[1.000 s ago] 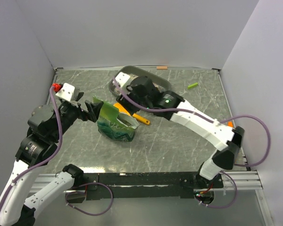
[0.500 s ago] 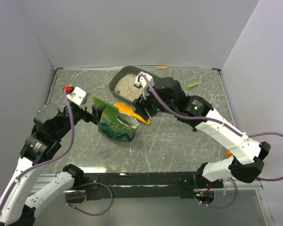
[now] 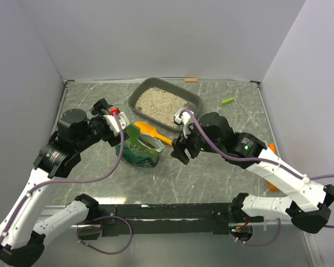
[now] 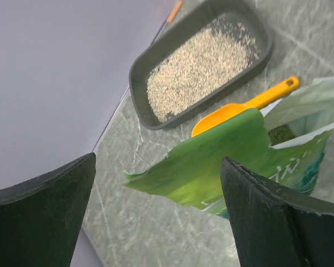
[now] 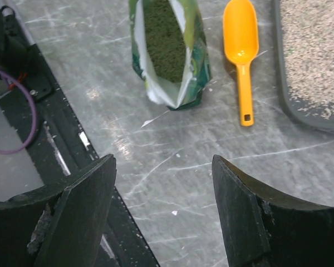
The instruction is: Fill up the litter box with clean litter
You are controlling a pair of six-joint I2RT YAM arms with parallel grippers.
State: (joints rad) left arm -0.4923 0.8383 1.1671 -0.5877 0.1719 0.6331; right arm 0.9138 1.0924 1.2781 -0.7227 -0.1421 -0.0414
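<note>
While the overhead view takes in both of my arms and the whole table (image 3: 222, 183), only my right wrist camera looks straight down the mouth of the green bag (image 5: 196, 69), where a dark olive, grainy fill shows. My left wrist camera gives what the other two do not: the bag's upper flap (image 4: 211, 161) reaching into the gap between the jaws of my left pincer (image 4: 157, 183). I cannot tell whether the flap touches either jaw. The overhead view alone shows a small green piece (image 3: 227, 100) lying near the far right corner.

My left pincer is released, its jaws spread wide and clamped on nothing. My right pincer (image 5: 162, 183) is released too. It hangs over bare table to the right of the bag, with nothing between its jaws.

The clean litter (image 3: 161, 103) is fine, beige-grey and speckled. It lies in the litter box (image 3: 133, 100), a shallow dark-grey tray at the far middle of the table, beyond the bag. The granules cover most of the floor, and dark plastic shows along the sloped sides. In the right wrist view the grains thin out and scatter toward one end.

An orange scoop (image 3: 151, 131) lies flat on the table between the bag and the box, its bowl showing bare plastic.
</note>
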